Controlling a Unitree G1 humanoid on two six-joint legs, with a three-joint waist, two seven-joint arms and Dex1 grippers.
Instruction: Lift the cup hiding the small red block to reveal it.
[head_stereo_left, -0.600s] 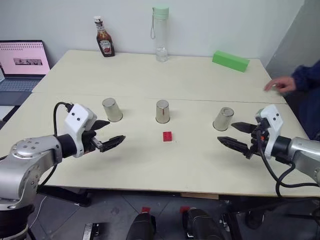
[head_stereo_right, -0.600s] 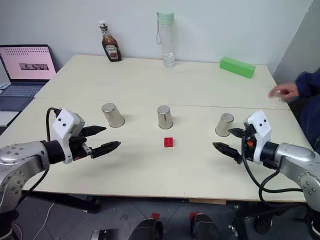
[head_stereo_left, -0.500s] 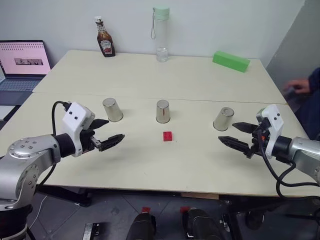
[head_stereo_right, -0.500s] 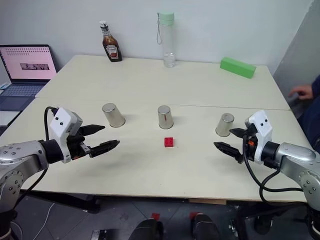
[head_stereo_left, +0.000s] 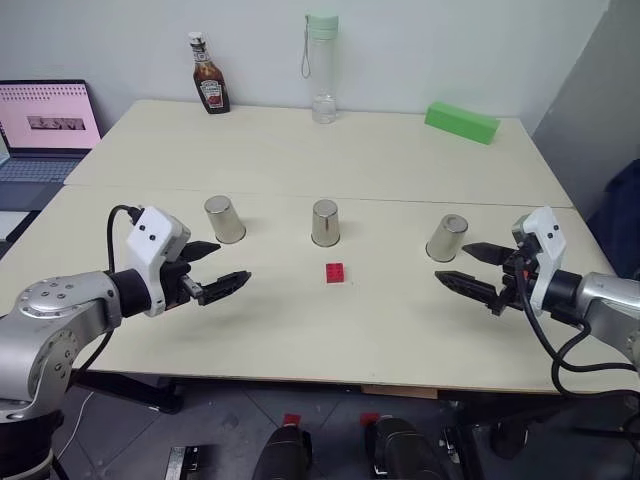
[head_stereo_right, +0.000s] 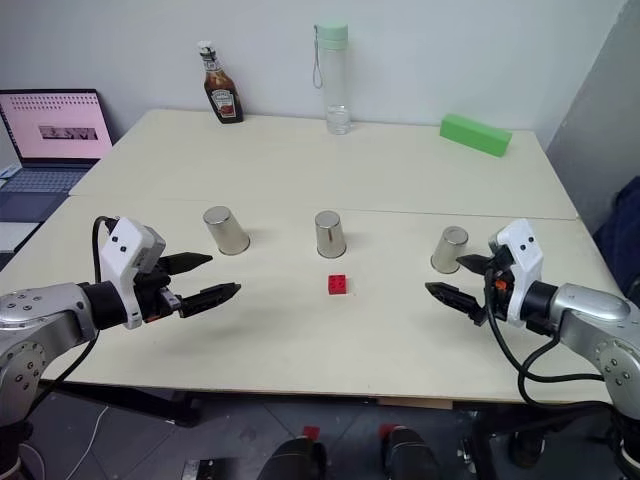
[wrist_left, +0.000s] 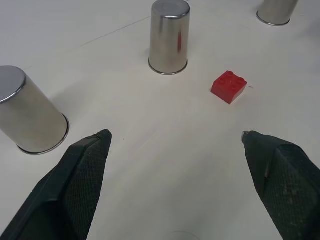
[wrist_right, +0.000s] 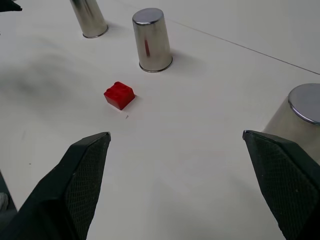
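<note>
Cups stand upside down in a row across the tabletop (head_stereo_left: 300, 330): the left cup (head_stereo_left: 224, 219), the middle cup (head_stereo_left: 325, 222) and the right cup (head_stereo_left: 446, 238). All three look the same, shiny and silver. None is lifted or tipped.

The red block (head_stereo_left: 335, 272) is not under any cup. It sits out in the open, just in front of the middle cup, a little apart from it. So nothing is hiding it right now. I think the game has not really begun: the block must first go under a cup, and then that cup must be picked up. It could also be that the block has already been shown and a cup set back down, but I cannot tell which.

The left gripper (head_stereo_left: 222, 267) hangs above the tabletop near the left cup. Its two black fingers are spread apart and hold nothing. The right gripper (head_stereo_left: 468, 268) hangs close to the right cup, just in front of it. Its fingers are spread wide too, and it holds nothing. Neither one touches a cup or the block.

At the back stand a sauce bottle (head_stereo_left: 208, 75), a water bottle (head_stereo_left: 321, 66) and a green block (head_stereo_left: 461, 121), well away from the cups. A laptop (head_stereo_left: 45, 128) sits off to the left.
</note>
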